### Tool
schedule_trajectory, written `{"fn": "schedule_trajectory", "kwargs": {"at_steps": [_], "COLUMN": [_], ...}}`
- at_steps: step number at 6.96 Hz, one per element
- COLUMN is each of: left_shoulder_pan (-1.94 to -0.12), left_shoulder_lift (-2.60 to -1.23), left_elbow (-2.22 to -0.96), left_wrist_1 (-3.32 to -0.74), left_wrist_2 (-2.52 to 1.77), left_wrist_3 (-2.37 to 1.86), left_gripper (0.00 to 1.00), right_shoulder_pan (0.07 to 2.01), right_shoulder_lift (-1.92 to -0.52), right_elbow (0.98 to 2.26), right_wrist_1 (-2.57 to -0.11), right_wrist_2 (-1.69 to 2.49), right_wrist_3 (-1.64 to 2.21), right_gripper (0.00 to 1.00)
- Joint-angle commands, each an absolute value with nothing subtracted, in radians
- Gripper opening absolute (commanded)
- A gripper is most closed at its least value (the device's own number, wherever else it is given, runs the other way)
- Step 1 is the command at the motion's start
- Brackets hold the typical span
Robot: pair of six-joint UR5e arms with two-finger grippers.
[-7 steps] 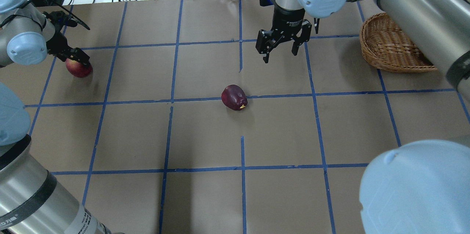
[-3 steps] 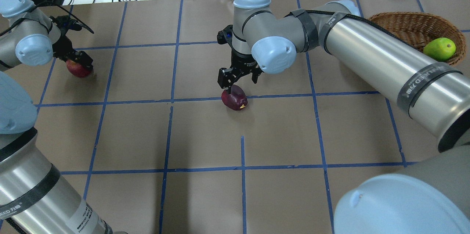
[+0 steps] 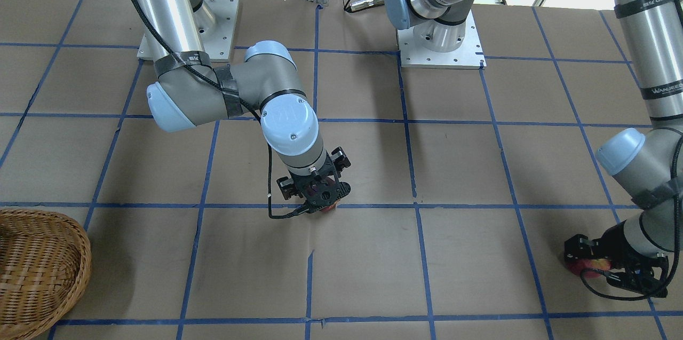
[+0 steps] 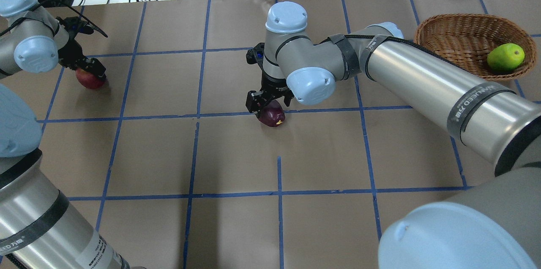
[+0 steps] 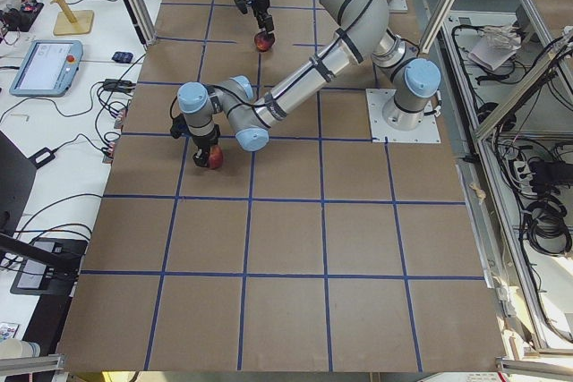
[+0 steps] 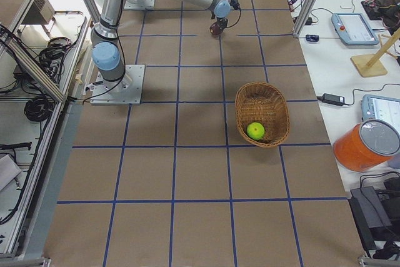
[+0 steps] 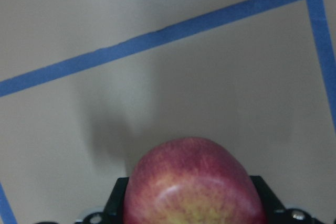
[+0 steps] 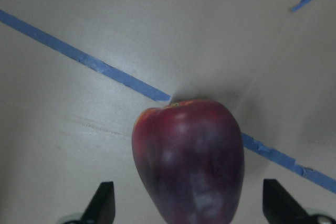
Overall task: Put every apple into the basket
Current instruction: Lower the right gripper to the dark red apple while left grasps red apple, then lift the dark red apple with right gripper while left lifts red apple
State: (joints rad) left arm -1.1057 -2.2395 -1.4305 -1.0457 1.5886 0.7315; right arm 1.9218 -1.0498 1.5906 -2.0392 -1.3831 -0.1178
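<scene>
mid-table, right gripper (image 4: 269,105) around maroon apple (image 4: 273,117)

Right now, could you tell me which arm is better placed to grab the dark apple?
The right: its fingers straddle the dark apple, open, and the basket is on its side. The left fingers grip the red apple.

My right gripper (image 4: 270,105) is down over the maroon apple (image 4: 272,117) at mid-table, its jaws spread around the top, beside a blue tape line (image 4: 380,108). My left gripper (image 4: 86,67) sits on the red apple (image 4: 89,80), far left. The green apple (image 4: 505,56) lies in the wicker basket (image 4: 454,43).
</scene>
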Motion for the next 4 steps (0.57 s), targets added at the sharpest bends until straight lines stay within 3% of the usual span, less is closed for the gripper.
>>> {"fn": "schedule_trajectory", "kwargs": {"at_steps": [1, 4], "left_shoulder_pan": [-1.127, -1.266], "left_shoulder_lift": [-2.124, -1.939], "left_elbow": [-1.475, -1.656], "left_wrist_1": [-1.232, -1.246], "left_wrist_2": [1.575, 1.545], "left_wrist_3": [0.572, 0.230], "left_gripper": [0.26, 0.24], "right_shoulder_pan": [1.924, 1.922], "right_shoulder_lift": [-1.031, -0.996], "right_elbow": [1.595, 1.595], "right_wrist_1": [-2.045, -2.063], "right_wrist_2": [-1.356, -1.358], "right_wrist_3": [-0.120, -0.110], "right_gripper": [1.00, 0.96]}}
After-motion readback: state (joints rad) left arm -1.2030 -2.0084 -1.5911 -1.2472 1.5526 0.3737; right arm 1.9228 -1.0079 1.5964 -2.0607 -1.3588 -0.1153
